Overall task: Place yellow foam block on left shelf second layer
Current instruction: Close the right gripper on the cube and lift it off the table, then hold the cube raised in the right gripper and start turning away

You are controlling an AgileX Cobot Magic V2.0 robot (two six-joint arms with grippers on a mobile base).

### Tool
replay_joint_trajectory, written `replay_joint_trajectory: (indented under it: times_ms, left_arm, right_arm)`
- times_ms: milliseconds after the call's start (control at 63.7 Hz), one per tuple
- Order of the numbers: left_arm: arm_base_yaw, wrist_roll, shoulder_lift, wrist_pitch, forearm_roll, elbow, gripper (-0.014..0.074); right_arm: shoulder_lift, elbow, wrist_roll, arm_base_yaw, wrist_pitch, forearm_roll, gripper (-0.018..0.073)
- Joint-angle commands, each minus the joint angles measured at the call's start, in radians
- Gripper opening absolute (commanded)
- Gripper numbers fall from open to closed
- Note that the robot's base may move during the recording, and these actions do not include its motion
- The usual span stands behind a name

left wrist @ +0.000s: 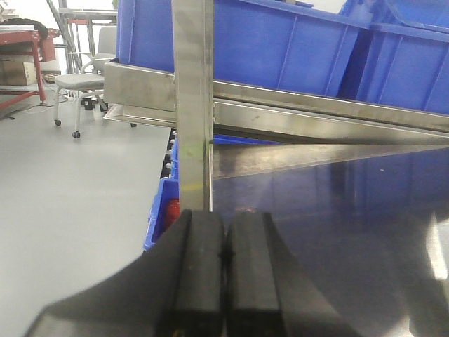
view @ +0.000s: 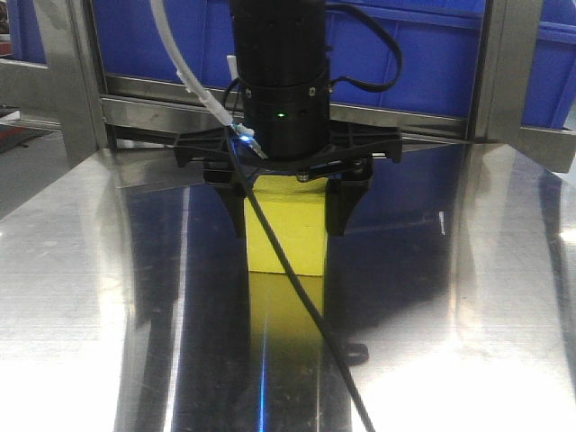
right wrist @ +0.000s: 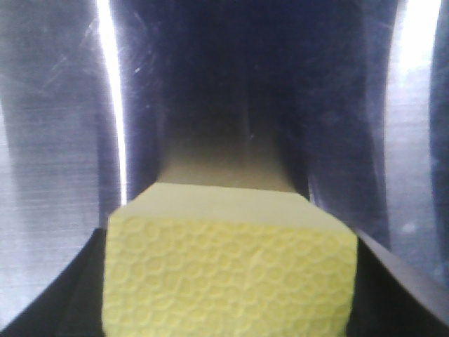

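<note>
The yellow foam block (view: 286, 236) stands on a shiny metal shelf surface (view: 432, 306), its yellow reflection just below it. My right gripper (view: 288, 225) comes down from above with a black finger on each side of the block and is shut on it. In the right wrist view the block (right wrist: 228, 274) fills the gap between the dark fingers, its pitted face toward the camera, with the right gripper (right wrist: 228, 312) at the bottom edge. My left gripper (left wrist: 226, 219) is shut with its pads pressed together and nothing between them, just in front of a metal shelf post (left wrist: 193, 105).
Blue plastic bins (view: 423, 54) sit on the shelf layer behind and above the block, over a steel rail (view: 162, 99). A black cable (view: 306, 306) hangs in front of the block. Blue bins (left wrist: 280, 42) and a wheeled chair (left wrist: 77, 84) show in the left wrist view.
</note>
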Motion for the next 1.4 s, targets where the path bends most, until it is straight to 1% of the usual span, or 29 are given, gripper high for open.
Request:
replay_joint_trajectory:
  times_ms: [0,47,94,220,283,377,455,565,770,958,1084,1257,1382]
  left_arm:
    - [0.001,-0.004,0.007,-0.082,-0.007,0.026,0.0136]
    - [0.001,-0.004,0.007,-0.088,-0.007,0.026,0.0136]
    - [0.001,-0.004,0.007,-0.088,-0.007,0.026,0.0136]
    - [0.001,-0.004,0.007,-0.088,-0.007,0.026,0.0136]
    - [0.001,-0.004,0.007,-0.088,-0.007,0.026,0.0136]
    - [0.001,-0.004,0.007,-0.082,-0.007,0.026,0.0136]
    - [0.001,-0.004,0.007,-0.088,-0.007,0.026,0.0136]
    - [0.001,-0.004,0.007,-0.088,-0.007,0.026,0.0136]
    - [0.001,-0.004,0.007,-0.088,-0.007,0.026,0.0136]
    - [0.001,-0.004,0.007,-0.088,-0.007,0.026,0.0136]
    - [-0.001,-0.004,0.007,-0.088,-0.007,0.026,0.0136]
    - [-0.001,-0.004,0.007,-0.088,-0.007,0.026,0.0136]
    - [-0.001,-0.004,0.007,-0.088,-0.007,0.026,0.0136]
  right_arm:
    - [-0.076,-0.031,-0.050,-0.018,-0.022,-0.026,0.0316]
    - [-0.092,-0.031,-0.079,-0.026,-0.034,-0.024,0.0280]
    - [-0.108,-0.031,-0.106,-0.036,-0.044,-0.024,0.0263]
    - [-0.167,-0.031,-0.218,-0.078,-0.065,-0.005,0.0265]
    - [-0.204,-0.027,-0.305,-0.108,-0.066,0.019,0.0265]
    - [-0.263,0.003,-0.423,-0.163,-0.077,0.066,0.0265]
    - [-0.328,0.068,-0.518,-0.227,-0.100,0.108,0.0265]
    - [-0.433,0.185,-0.595,-0.319,-0.143,0.137,0.0265]
    - [-0.660,0.446,-0.672,-0.493,-0.238,0.148,0.0265]
    - [-0.874,0.691,-0.724,-0.609,-0.323,0.148,0.0265]
    - [-1.039,0.845,-0.753,-0.643,-0.384,0.148,0.0265]
    - [-1.310,1.021,-0.775,-0.643,-0.474,0.148,0.0265]
    - [-1.522,1.096,-0.775,-0.643,-0.483,0.140,0.0265]
